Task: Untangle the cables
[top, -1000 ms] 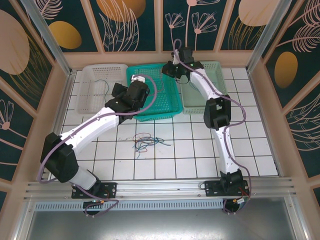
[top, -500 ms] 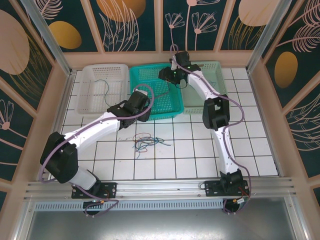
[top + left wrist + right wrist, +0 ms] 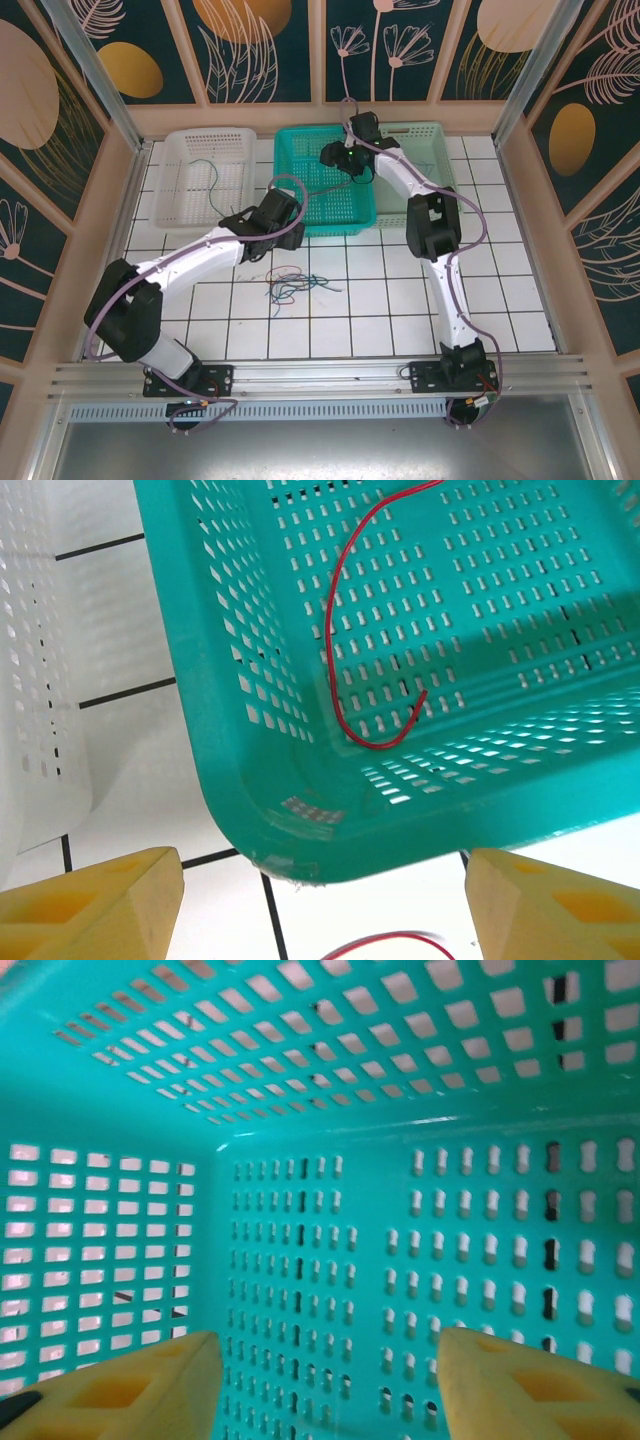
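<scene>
A red cable (image 3: 335, 630) is seen lying loose in the teal basket (image 3: 340, 205), and a thin dark cable (image 3: 211, 178) in the white basket (image 3: 180, 205). The other cables (image 3: 290, 283) — red, blue, green — are tangled on the white-tiled table (image 3: 400, 300) near the teal basket. The left gripper (image 3: 320, 900) is held spread and empty at that basket's near corner. The right gripper (image 3: 325, 1390) is spread inside it — nothing gripped. Dark floral panels (image 3: 250, 50) enclose the table.

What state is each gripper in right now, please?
Left gripper: open, holding nothing.
Right gripper: open, holding nothing, inside the teal basket.
</scene>
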`<state>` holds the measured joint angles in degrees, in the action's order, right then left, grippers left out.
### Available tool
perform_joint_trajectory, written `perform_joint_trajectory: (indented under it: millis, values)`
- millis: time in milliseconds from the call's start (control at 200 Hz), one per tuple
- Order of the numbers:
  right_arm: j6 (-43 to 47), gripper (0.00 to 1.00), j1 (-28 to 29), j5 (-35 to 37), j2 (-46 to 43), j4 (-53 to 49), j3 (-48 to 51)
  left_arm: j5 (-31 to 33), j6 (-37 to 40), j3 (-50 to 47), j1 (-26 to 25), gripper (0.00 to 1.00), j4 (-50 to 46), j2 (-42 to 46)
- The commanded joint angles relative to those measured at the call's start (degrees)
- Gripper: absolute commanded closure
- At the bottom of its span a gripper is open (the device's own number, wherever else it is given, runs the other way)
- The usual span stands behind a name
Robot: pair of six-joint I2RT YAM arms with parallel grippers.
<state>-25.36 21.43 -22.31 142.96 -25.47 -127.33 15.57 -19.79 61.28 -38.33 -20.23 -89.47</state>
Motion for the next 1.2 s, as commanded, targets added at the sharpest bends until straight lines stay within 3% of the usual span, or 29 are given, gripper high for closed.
perform_joint_trajectory:
  millis: [0, 100, 205, 275, 380, 495, 676, 871, 1051, 1196]
  values:
    - [2.7, 0.37, 1.3, -3.7, -8.0, 6.2, 0.9, 2.2, 0.1, 2.1, 1.1, 0.26, 1.3, -1.8]
    - [5.3, 0.34, 2.2, -6.1, -12.7, 8.3, 3.3, 7.1, -1.0, 1.5, 1.1, 0.15, 3.0, 0.3]
    - [7.4, 0.32, 2.7, -7.1, -19.4, 10.6, 9.1, 11.7, -1.4, -0.7, 1.1, 0.11, 5.4, 5.3]
    - [9.9, 0.34, 3.2, -7.4, -24.3, 10.9, 14.6, 13.0, -1.3, -2.7, 1.1, 0.02, 7.3, 9.2]
    - [15.7, 0.39, 4.4, -6.6, -32.8, 9.4, 26.2, 13.4, -1.1, -6.2, 1.2, 0.02, 9.7, 14.5]
    - [20.3, 0.41, 5.8, -7.5, -41.3, 8.2, 41.8, 9.8, -1.6, -10.0, 1.8, 0.01, 11.6, 18.3]
    - [23.4, 0.43, 9.8, -8.3, -50.6, 9.5, 60.5, 1.4, -3.4, -15.1, 7.9, 0.01, 13.5, 22.0]
    - [26.6, 0.41, 19.2, -5.9, -51.3, 10.4, 67.5, -8.5, -2.9, -18.4, 9.9, 0.01, 15.7, 24.5]
    - [28.5, 0.39, 20.2, -8.0, -50.0, 11.2, 72.0, -14.1, -2.3, -20.1, 10.0, 0.02, 16.6, 23.9]
    - [27.7, 0.39, 21.5, -8.8, -48.3, 13.1, 72.7, -14.9, -2.4, -20.7, 10.0, 0.01, 16.6, 23.1]
